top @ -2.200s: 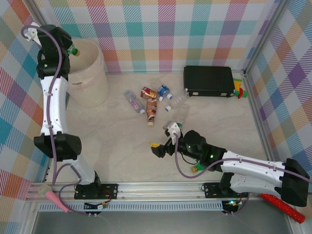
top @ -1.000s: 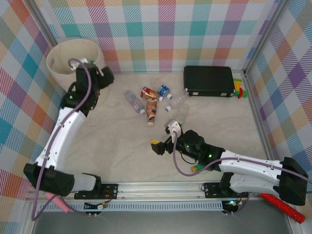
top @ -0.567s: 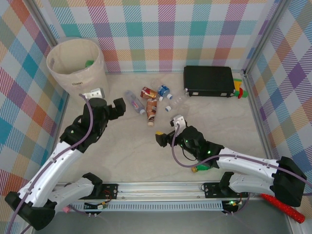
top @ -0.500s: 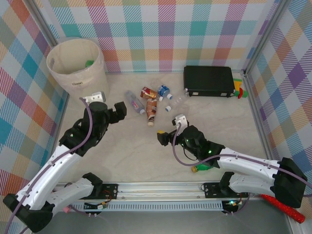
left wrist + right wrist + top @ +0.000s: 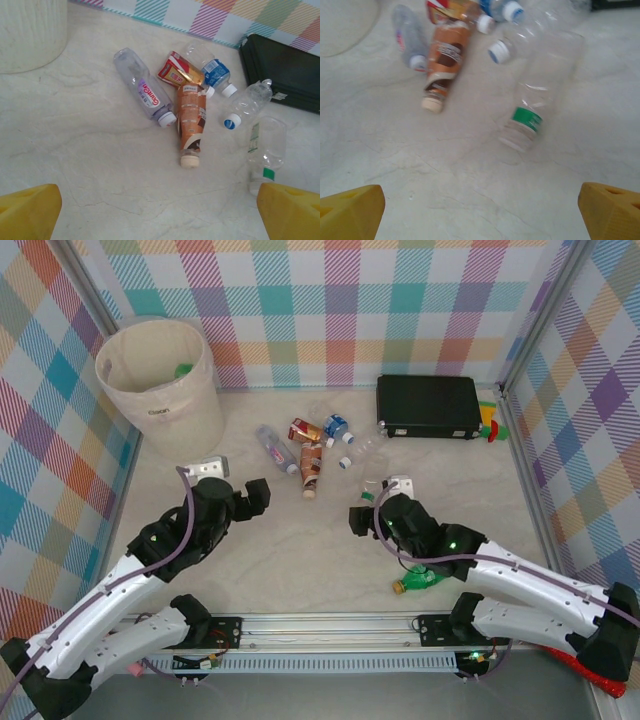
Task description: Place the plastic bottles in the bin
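bottles left on bench, both claws empty

step: reaching for a next pick. left claw [image 5: 256, 497] and right claw [image 5: 360, 518] are both spread wide with nothing in them, well above the bench [image 5: 270, 570] and facing the plastic bottles [image 5: 275, 448]. these lie loose to the right of the bin [image 5: 190, 405], well apart from it. a green item [image 5: 183, 369] sits inside the bin.

next: left claw looks best placed for the purple-label bottle [image 5: 145, 92], nearest the bin. right claw looks lined up on the green-band bottle [image 5: 540, 85], on the heap's side away from the bin. each pick wants jaws across the barrel.

in the way: brown bottle [image 5: 190, 122] appears to touch a red crushed one [image 5: 177, 74]; blue-label bottle [image 5: 216, 74] crowds close. black case [image 5: 428, 406] lies beyond the heap from the bin: leave it. stray green bottle [image 5: 420, 582] lies by the right arm, far from the bin.
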`<state>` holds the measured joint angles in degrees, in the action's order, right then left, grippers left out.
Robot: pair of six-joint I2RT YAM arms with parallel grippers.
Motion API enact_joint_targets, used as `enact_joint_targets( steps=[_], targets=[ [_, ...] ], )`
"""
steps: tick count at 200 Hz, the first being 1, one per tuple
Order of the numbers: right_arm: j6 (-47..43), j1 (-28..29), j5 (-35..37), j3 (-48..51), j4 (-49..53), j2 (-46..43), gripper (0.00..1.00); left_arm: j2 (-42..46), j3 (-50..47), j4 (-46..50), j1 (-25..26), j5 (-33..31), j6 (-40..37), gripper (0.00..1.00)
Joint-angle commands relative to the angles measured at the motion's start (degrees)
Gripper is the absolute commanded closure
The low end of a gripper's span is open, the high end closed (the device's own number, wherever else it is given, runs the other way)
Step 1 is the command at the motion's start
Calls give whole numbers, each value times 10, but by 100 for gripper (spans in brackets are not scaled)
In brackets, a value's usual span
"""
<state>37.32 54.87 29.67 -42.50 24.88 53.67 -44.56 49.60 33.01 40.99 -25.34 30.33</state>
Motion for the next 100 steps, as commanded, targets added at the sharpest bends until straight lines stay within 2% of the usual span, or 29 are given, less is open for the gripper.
enact_joint_targets(
  steps=[1, 37, 100],
  targets=[
    [96, -13, 24, -32, 146, 1, 1, 23, -16, -2, 9, 0, 13, 0],
    [173, -25, 51, -79, 288, 20, 1, 53, -44, 0, 9, 5, 14, 0],
    [317, -76, 41, -134, 510, 29, 1, 118, -84, -23, 9, 14, 9, 0]
  ],
)
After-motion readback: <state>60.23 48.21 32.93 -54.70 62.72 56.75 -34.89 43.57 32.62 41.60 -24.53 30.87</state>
